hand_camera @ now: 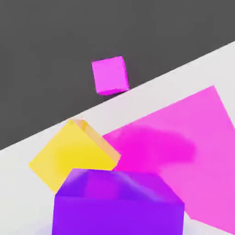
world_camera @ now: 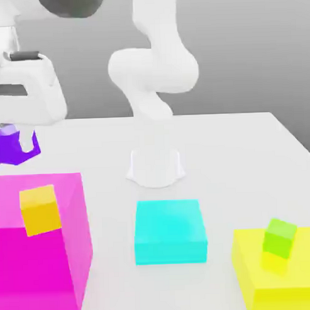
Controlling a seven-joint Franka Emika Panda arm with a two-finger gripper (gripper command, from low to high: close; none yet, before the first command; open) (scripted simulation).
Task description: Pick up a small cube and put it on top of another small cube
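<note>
A purple cube (world_camera: 6,152) is held by the claw (world_camera: 17,145), its jaws closed on it, at the exterior view's left; in the hand view the same purple cube is seen close up. Its flat face is turned to the camera, and a paler violet sheen is spread over its sloping upper face. The small magenta cube (hand_camera: 110,75) of the task is seen in the hand view against the dark ground (hand_camera: 41,55), just past the pale edge of the desk (world_camera: 214,155) (what it rests on cannot be told). In the exterior view, a large magenta block (world_camera: 32,269) is set in front of the arm (world_camera: 156,69), and an orange-yellow cube (world_camera: 41,217) is seen tilted across its top edge, though contact between the two cannot be made out. A flat cyan block (world_camera: 169,232) is placed near the middle of the desk, well apart from both larger neighbours. Toward the exterior view's right, a yellow block (world_camera: 300,269) is found, with a small green cube (world_camera: 279,237) seen tilted over it. In the hand view, the large magenta block is darkened by a soft-edged patch.
</note>
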